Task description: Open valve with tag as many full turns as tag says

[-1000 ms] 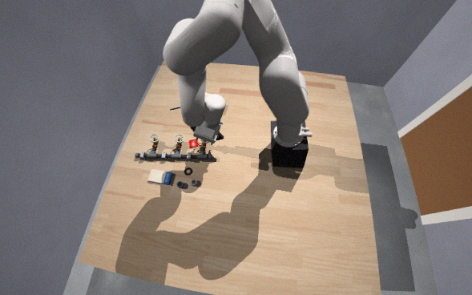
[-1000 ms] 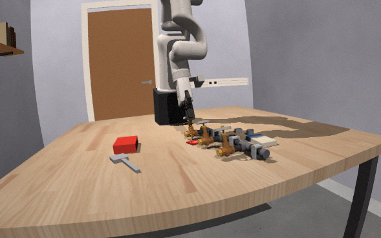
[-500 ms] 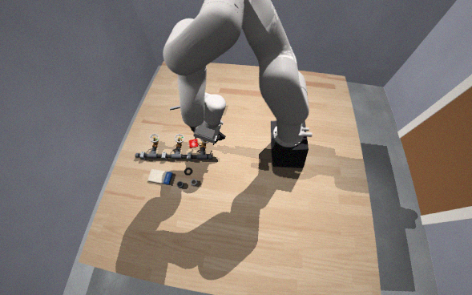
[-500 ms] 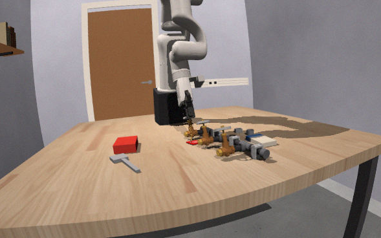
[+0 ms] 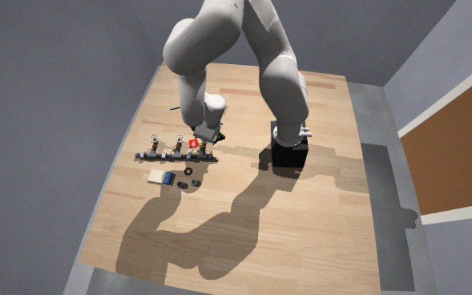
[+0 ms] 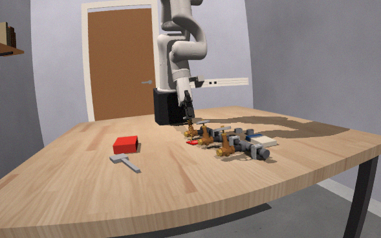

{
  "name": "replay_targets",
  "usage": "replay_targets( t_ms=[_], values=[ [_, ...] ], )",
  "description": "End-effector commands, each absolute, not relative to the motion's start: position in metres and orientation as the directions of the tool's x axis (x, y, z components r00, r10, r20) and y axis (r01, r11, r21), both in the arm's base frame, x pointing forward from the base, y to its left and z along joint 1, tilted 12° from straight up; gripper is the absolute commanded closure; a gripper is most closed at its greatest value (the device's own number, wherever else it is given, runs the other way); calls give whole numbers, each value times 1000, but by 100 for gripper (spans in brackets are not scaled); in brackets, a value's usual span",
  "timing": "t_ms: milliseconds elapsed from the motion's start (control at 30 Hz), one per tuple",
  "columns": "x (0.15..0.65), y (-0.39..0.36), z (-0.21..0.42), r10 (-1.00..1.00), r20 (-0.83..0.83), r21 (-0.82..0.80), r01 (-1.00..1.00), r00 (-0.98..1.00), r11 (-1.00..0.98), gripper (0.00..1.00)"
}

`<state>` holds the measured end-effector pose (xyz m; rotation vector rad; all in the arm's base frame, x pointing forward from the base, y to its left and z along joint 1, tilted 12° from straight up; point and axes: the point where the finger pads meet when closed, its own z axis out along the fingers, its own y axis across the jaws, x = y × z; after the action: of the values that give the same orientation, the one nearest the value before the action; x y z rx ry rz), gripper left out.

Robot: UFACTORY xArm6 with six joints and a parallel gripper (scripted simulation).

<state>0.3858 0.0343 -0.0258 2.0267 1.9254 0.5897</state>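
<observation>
Three brass valves stand in a row on a grey pipe [image 5: 175, 155]. The left valve [image 5: 154, 141] and the middle valve [image 5: 179, 141] show round handwheels from above. The right valve [image 5: 202, 147] has a red tag [image 5: 193, 143] beside it; the tag also lies on the table in the side view [image 6: 192, 141]. My gripper [image 5: 210, 138] is open, just above the right valve's handwheel, which it hides from above. In the side view my gripper [image 6: 189, 114] hangs over that valve [image 6: 191, 129], its fingers apart and holding nothing.
A white and blue block [image 5: 161, 176] and three small dark rings [image 5: 188, 171] lie in front of the pipe. A red box [image 6: 125, 144] and a grey hammer [image 6: 125, 161] lie farther off. The black robot base [image 5: 289, 153] stands to the right.
</observation>
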Motion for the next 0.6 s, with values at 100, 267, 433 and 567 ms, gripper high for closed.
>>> replay_targets(
  t_ms=[100,267,433,567],
  values=[
    [387,34,-25,976,162,455,867,145,-205,0],
    [387,34,-25,909,257,409,815,329,-410,0],
    [387,34,-25,785,346,337,713,513,-615,0],
    [387,34,-25,639,409,257,590,651,-766,0]
  ],
)
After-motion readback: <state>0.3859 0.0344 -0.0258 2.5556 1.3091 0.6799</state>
